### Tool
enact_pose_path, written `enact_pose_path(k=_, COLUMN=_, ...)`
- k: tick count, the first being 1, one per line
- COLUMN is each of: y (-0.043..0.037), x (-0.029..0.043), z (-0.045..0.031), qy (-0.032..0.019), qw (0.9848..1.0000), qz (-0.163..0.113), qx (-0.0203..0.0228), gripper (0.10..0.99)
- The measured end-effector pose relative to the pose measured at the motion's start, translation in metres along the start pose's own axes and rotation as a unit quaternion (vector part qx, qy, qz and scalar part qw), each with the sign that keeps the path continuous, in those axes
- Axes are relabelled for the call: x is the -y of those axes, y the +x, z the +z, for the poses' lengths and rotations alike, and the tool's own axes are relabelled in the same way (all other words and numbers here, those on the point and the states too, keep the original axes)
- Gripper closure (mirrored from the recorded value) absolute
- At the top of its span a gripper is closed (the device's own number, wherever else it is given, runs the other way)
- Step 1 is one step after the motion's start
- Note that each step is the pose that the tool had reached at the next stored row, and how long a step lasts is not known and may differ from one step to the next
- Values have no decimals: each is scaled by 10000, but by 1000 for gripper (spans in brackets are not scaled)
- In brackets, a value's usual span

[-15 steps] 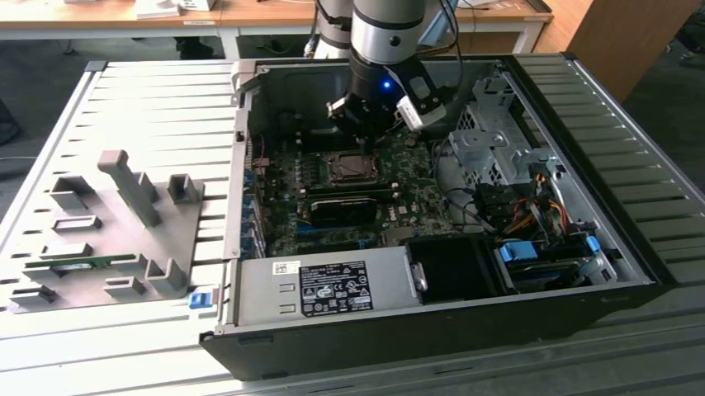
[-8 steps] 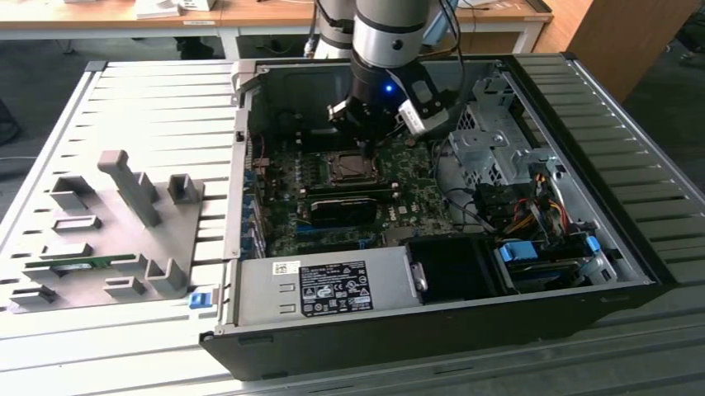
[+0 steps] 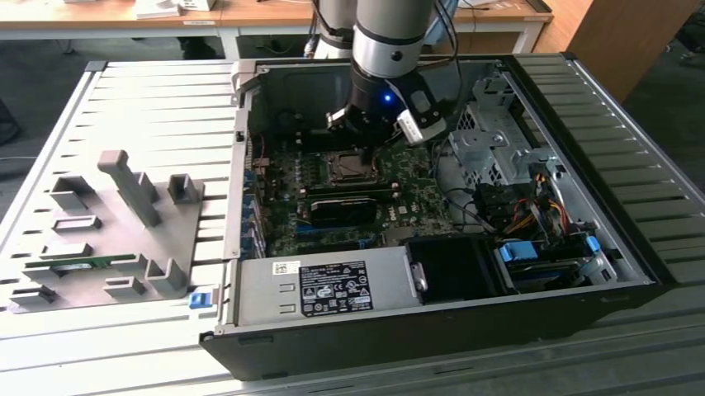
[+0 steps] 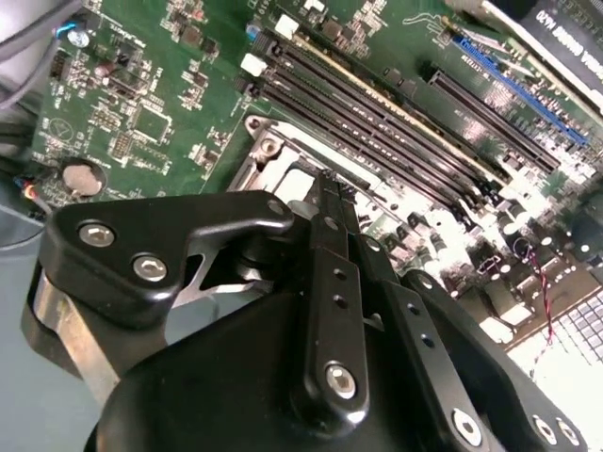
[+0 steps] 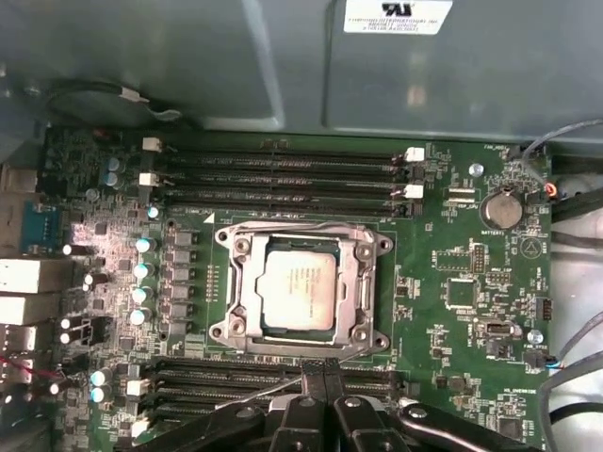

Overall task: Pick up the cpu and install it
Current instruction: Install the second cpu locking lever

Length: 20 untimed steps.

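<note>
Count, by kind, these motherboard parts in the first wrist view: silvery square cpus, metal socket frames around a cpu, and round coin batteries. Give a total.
cpu: 1, lying inside the socket
metal socket frame: 1, around the cpu
round coin battery: 1, apart from the socket
Total: 3

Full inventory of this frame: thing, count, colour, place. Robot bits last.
cpu: 1, silvery-grey, lying in the socket frame on the motherboard.
motherboard: 1, green, floor of the open case.
socket frame: 1, bare metal, around the cpu.
coin battery: 1, silver, on the motherboard.
computer case: 1, black, open on the slatted table.
power supply: 1, grey, at the case's near edge in the exterior view.
fixture blocks: several, grey, on the table at the exterior view's left.
slatted table: 1, pale grey.
gripper: 1, black, jaws shut together, empty, beside the socket frame.
</note>
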State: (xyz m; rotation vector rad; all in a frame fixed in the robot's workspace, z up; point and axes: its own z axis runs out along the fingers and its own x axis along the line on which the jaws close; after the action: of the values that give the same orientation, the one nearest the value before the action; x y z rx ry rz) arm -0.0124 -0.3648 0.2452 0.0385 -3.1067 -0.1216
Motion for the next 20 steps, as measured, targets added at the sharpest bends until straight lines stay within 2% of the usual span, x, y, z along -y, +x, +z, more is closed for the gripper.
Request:
enact_pose_path(k=2, y=46, x=2, z=24, qy=0, qw=10000, qz=0, qx=0, gripper=980)
enact_pose_path(k=5, y=156, x=10, z=51, qy=1, qw=10000, qz=1, qx=0, gripper=980)
enact_pose_path(k=8, y=218, x=30, z=72, qy=0, qw=10000, qz=0, qx=0, gripper=980)
enact_pose_path(k=14, y=241, x=104, z=79, qy=-3, qw=10000, qz=1, qx=-2, gripper=980)
enact_pose_path(k=20, y=297, x=139, z=113, qy=-94, qw=10000, qz=-3, qx=1, gripper=980)
